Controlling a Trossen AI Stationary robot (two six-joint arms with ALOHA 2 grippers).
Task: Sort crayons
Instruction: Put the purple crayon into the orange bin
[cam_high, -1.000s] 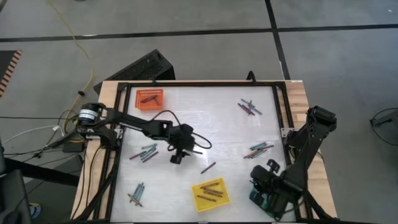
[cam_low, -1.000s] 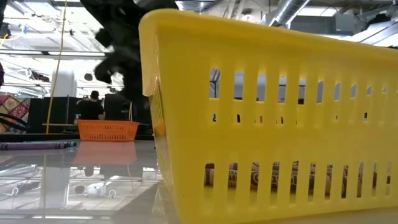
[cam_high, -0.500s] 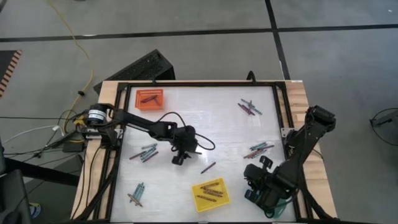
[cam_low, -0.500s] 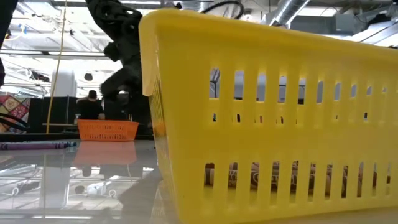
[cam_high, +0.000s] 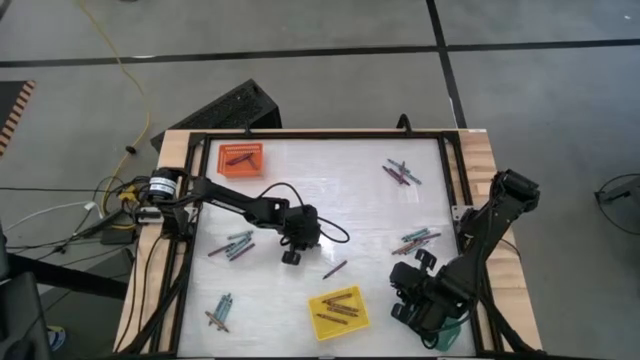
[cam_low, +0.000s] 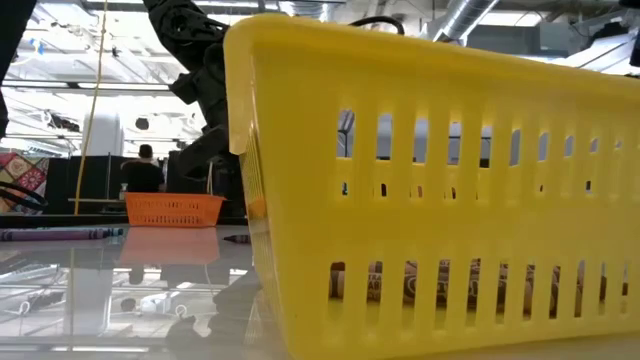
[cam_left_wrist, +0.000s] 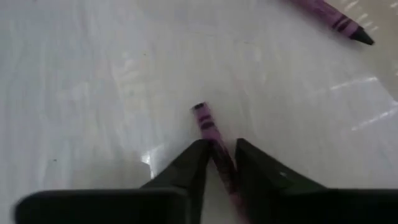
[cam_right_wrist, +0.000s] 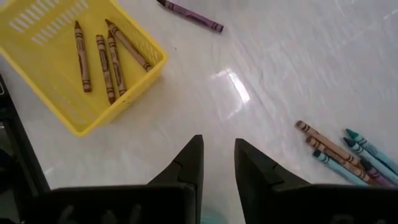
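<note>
My left gripper (cam_high: 292, 257) is near the table's middle, shut on a purple crayon (cam_left_wrist: 210, 127). A second purple crayon (cam_high: 335, 269) lies flat just to its right and also shows in the left wrist view (cam_left_wrist: 333, 18). My right gripper (cam_high: 405, 290) hovers at the near right, its fingers (cam_right_wrist: 249, 163) a narrow gap apart and empty, between the yellow tray (cam_high: 338, 312) and a crayon cluster (cam_high: 418, 240). The yellow tray holds several brownish crayons (cam_right_wrist: 102, 56). The orange tray (cam_high: 241, 158) at the far left holds a dark crayon. My left gripper pinches the purple crayon between its two fingers (cam_left_wrist: 194, 163) partway along its length (cam_left_wrist: 217, 152). The fingers lie along the crayon, which sticks out forward past the fingertips to its free end (cam_left_wrist: 199, 109). Whether that end touches the table, I cannot tell.
Other crayon clusters lie at the far right (cam_high: 403, 173), the left middle (cam_high: 232, 245) and the near left (cam_high: 218, 312). A teal tray (cam_high: 450, 335) sits under my right arm at the near right corner. A black frame (cam_high: 300, 136) borders the white tabletop.
My left gripper has moved toward the table's right edge and slightly nearer, still holding its purple crayon. My right gripper has moved from over the teal tray toward the table's left, closer to the yellow tray.
</note>
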